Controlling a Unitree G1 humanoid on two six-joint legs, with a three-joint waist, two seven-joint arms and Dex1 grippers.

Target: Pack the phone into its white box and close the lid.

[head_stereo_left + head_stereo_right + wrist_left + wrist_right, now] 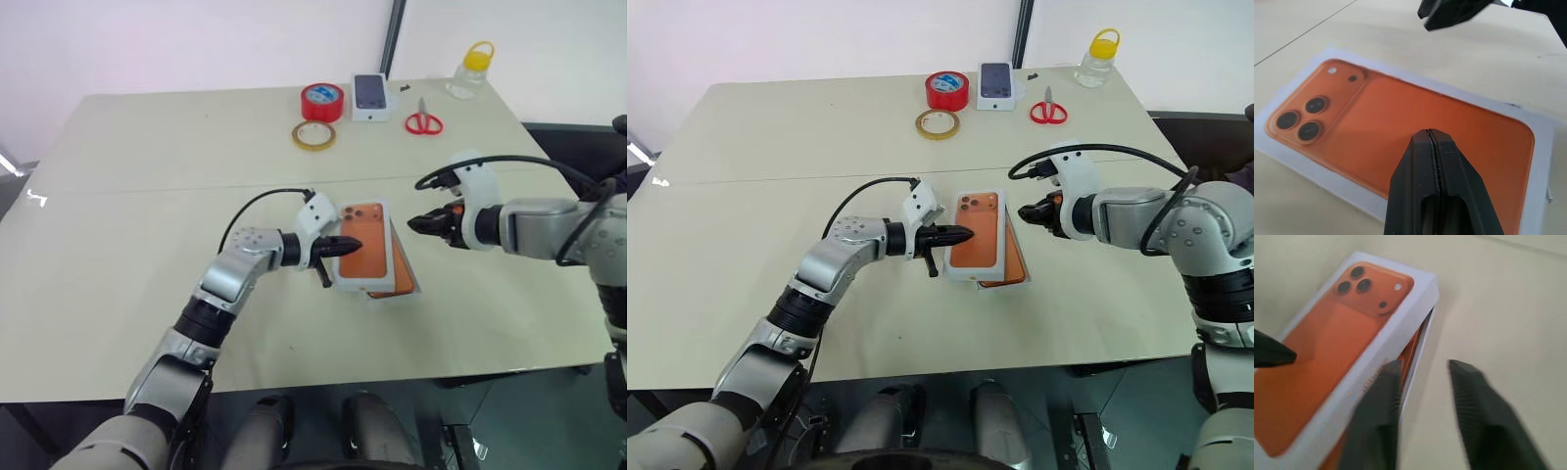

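One white box [364, 250], two tape rolls [321, 102].

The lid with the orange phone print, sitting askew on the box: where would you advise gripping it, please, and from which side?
Probably the lid by its long right-hand wall, approached by the right end effector from that side: it sits askew, leaving that edge free above the phone.

Two tape rolls [322, 101], one scissors [423, 121], one bottle [468, 70], two cartons [369, 97]
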